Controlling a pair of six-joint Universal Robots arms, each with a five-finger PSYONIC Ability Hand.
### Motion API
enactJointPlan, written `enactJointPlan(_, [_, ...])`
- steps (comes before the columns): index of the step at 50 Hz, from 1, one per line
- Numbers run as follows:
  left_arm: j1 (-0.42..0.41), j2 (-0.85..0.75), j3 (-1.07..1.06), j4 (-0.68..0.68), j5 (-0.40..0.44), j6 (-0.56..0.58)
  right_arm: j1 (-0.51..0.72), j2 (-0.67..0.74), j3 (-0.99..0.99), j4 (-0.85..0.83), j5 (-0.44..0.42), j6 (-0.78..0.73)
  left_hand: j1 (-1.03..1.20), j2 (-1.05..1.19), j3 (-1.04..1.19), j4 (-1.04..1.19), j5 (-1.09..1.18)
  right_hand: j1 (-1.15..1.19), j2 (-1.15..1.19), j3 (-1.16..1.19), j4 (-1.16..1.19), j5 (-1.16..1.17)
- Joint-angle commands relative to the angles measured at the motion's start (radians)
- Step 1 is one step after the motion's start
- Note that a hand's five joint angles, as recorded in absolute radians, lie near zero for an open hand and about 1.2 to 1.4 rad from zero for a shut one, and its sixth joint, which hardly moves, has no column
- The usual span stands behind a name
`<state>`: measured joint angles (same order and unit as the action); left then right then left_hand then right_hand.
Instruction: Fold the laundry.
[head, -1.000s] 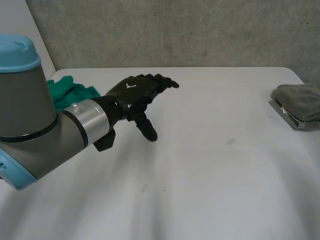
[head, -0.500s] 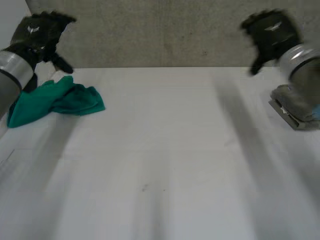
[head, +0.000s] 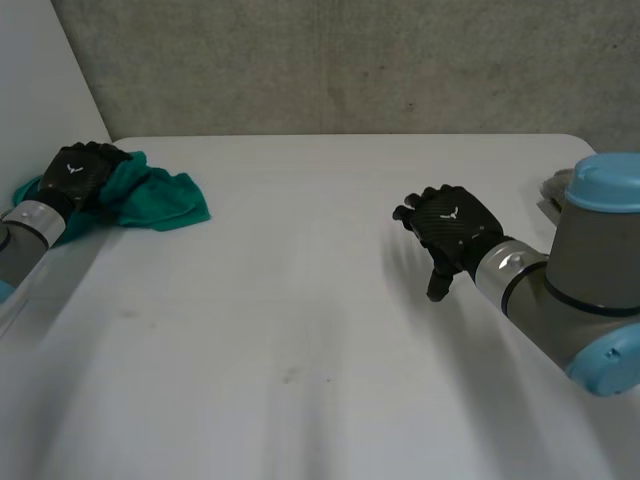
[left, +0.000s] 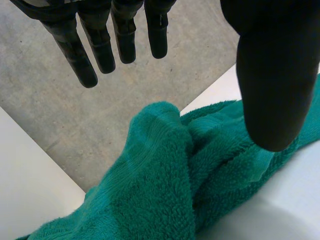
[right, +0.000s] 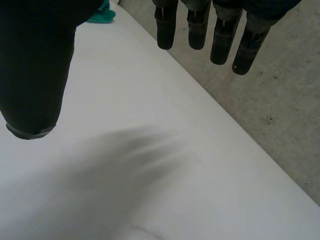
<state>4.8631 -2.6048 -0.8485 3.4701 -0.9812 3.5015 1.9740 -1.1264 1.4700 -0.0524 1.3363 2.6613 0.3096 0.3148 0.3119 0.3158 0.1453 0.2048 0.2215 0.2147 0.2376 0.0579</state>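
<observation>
towel (head: 160, 198) half behind left hand (head: 78, 172), maybe touching

White table (head: 300, 330) lies bare between green towel (head: 160, 198) and right hand (head: 450, 225).

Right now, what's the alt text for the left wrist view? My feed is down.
The left hand is open, fingers and thumb straight, over a crumpled green towel without gripping it. The towel lies on the white table, with grey concrete behind it.

Since 0.5 s ago, the black left hand (head: 80, 172) has dropped from high up onto the crumpled green terry towel (head: 155, 198), fingers straight. The black right hand (head: 450, 225) has come down and inward over the white table (head: 300, 320).
</observation>
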Motion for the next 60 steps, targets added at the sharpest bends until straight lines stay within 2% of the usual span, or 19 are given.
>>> enactJointPlan(1, [-0.002, -0.038, 0.052, -0.003, -0.002, 0.007, -0.006, -0.018, 0.058, -0.038, -0.006, -0.001, 0.145, 0.139, 0.142, 0.138, 0.134, -0.030, -0.047, -0.040, -0.063, -0.058])
enactJointPlan(17, [0.001, -0.215, 0.243, -0.009, -0.079, 0.192, -0.063, -0.052, 0.145, -0.058, -0.016, -0.024, 0.288, 0.283, 0.286, 0.282, 0.278, -0.030, -0.047, -0.040, -0.063, -0.058])
enactJointPlan(20, [0.001, -0.235, 0.269, -0.009, -0.083, 0.208, -0.079, -0.055, 0.156, -0.056, -0.017, -0.026, 0.531, 0.526, 0.529, 0.525, 0.521, -0.030, -0.047, -0.040, -0.063, -0.058])
enactJointPlan(23, [0.000, -0.233, 0.264, 0.001, -0.100, 0.220, -0.089, -0.055, 0.162, -0.056, -0.017, -0.026, 1.050, 1.045, 1.048, 1.044, 1.040, -0.030, -0.047, -0.040, -0.063, -0.058])
enactJointPlan(24, [-0.002, -0.227, 0.253, 0.007, -0.111, 0.227, -0.090, -0.055, 0.164, -0.056, -0.017, -0.026, 1.086, 1.081, 1.084, 1.080, 1.076, -0.030, -0.047, -0.040, -0.063, -0.058])
enactJointPlan(28, [-0.020, -0.111, 0.116, 0.127, -0.172, 0.274, -0.096, -0.058, 0.170, -0.056, -0.016, -0.029, 1.087, 1.081, 1.084, 1.081, 1.076, -0.030, -0.047, -0.040, -0.063, -0.058])
enactJointPlan(29, [-0.032, -0.042, 0.029, 0.215, -0.183, 0.275, -0.098, -0.059, 0.170, -0.055, -0.016, -0.029, 1.087, 1.081, 1.084, 1.081, 1.076, -0.030, -0.047, -0.040, -0.063, -0.058])
enactJointPlan(32, [-0.068, 0.053, -0.087, 0.340, -0.186, 0.269, -0.099, -0.073, 0.174, -0.055, -0.016, -0.029, 1.087, 1.081, 1.084, 1.081, 1.076, -0.030, -0.047, -0.040, -0.063, -0.058])
enactJointPlan(33, [-0.097, 0.118, -0.149, 0.403, -0.186, 0.254, -0.099, -0.075, 0.174, -0.055, -0.016, -0.029, 1.087, 1.081, 1.084, 1.081, 1.076, -0.030, -0.047, -0.040, -0.063, -0.058])
enactJointPlan(36, [-0.144, 0.213, -0.234, 0.416, -0.185, 0.205, -0.099, -0.092, 0.176, -0.055, -0.016, -0.027, 1.087, 1.081, 1.084, 1.081, 1.076, -0.030, -0.047, -0.040, -0.063, -0.058])
enactJointPlan(40, [-0.232, 0.342, -0.369, 0.347, -0.185, 0.087, -0.101, -0.113, 0.179, -0.053, -0.014, -0.027, 1.087, 1.081, 1.084, 1.081, 1.076, -0.030, -0.047, -0.040, -0.063, -0.058])
enactJointPlan(45, [-0.388, 0.541, -0.553, 0.191, -0.183, -0.109, -0.130, -0.153, 0.178, -0.052, -0.009, -0.024, 1.087, 1.081, 1.084, 1.081, 1.076, -0.030, -0.047, -0.040, -0.063, -0.058])
enactJointPlan(49, [-0.491, 0.658, -0.662, 0.077, -0.182, -0.252, -0.159, -0.184, 0.178, -0.052, -0.008, -0.020, 1.087, 1.081, 1.084, 1.081, 1.076, -0.030, -0.047, -0.040, -0.063, -0.058])
enactJointPlan(52, [-0.554, 0.696, -0.705, 0.026, -0.182, -0.314, -0.168, -0.194, 0.174, -0.050, -0.006, -0.018, 1.087, 1.081, 1.084, 1.081, 1.076, -0.030, -0.047, -0.040, -0.063, -0.058])
enactJointPlan(55, [-0.631, 0.700, -0.741, -0.028, -0.183, -0.364, -0.168, -0.196, 0.170, -0.047, -0.005, -0.017, -0.040, -0.045, -0.042, -0.046, -0.050, -0.030, -0.047, -0.040, -0.063, -0.058])
enactJointPlan(56, [-0.648, 0.698, -0.747, -0.040, -0.183, -0.371, -0.168, -0.196, 0.168, -0.047, -0.005, -0.017, -0.135, -0.140, -0.137, -0.141, -0.145, -0.030, -0.047, -0.040, -0.063, -0.058])
enactJointPlan(57, [-0.677, 0.695, -0.754, -0.061, -0.180, -0.375, -0.168, -0.196, 0.168, -0.046, -0.005, -0.017, -0.080, -0.085, -0.082, -0.086, -0.090, -0.030, -0.047, -0.040, -0.063, -0.058])
enactJointPlan(60, [-0.706, 0.695, -0.756, -0.088, -0.180, -0.374, -0.167, -0.196, 0.167, -0.041, -0.002, -0.017, -0.135, -0.140, -0.137, -0.141, -0.145, -0.030, -0.047, -0.040, -0.063, -0.058])
